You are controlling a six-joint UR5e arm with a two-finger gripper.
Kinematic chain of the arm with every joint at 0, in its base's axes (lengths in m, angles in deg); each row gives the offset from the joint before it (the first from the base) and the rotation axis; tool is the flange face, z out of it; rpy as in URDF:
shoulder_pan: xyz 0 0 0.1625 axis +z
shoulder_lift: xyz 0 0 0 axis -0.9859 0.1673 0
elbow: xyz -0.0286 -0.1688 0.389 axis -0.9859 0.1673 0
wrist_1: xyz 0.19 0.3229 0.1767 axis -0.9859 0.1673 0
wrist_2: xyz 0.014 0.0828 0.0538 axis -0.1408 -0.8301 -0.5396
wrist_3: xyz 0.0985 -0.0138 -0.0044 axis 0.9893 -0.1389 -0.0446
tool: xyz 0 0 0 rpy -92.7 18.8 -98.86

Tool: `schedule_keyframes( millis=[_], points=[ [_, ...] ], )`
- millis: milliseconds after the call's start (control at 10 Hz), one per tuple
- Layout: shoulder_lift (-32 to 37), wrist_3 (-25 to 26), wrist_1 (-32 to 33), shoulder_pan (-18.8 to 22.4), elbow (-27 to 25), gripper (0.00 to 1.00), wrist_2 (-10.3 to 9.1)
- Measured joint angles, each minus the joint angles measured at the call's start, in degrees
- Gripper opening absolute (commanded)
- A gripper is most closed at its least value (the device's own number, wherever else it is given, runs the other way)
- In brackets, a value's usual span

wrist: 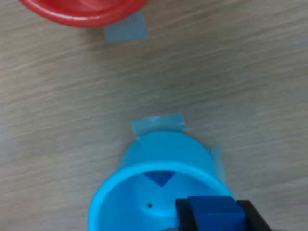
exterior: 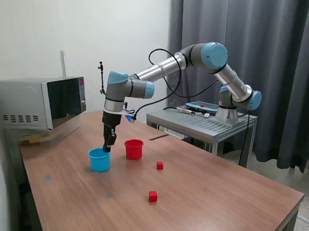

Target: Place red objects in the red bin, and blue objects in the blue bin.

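Holding a dark blue cube (wrist: 214, 210) clenched between its fingers, my tool (exterior: 109, 141) hangs at the blue cup's right edge, the cube over the rim line. Another dark blue cube (wrist: 159, 178) already lies in that cup. Beside the blue cup stands the red cup (exterior: 134, 148); in front of it and to the right on the worktop (exterior: 207, 184) two red cubes (exterior: 160, 165) (exterior: 153, 196) wait. I judge release comes next.

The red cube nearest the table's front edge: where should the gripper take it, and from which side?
Judging by its pose, come straight down on the red cube and close on two opposite vertical faces. It sits flat on the table, clear of the other red cube, so nothing blocks the fingers.
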Motion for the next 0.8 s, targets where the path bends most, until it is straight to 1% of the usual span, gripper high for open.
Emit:
schedule_keyframes(
  millis=[300,800],
  points=[
    [-0.10,0.69,0.22,-0.38,0.27,0.00,1.37],
    [-0.73,0.91,0.79,-1.04,1.04,0.00,1.83]
  ],
)
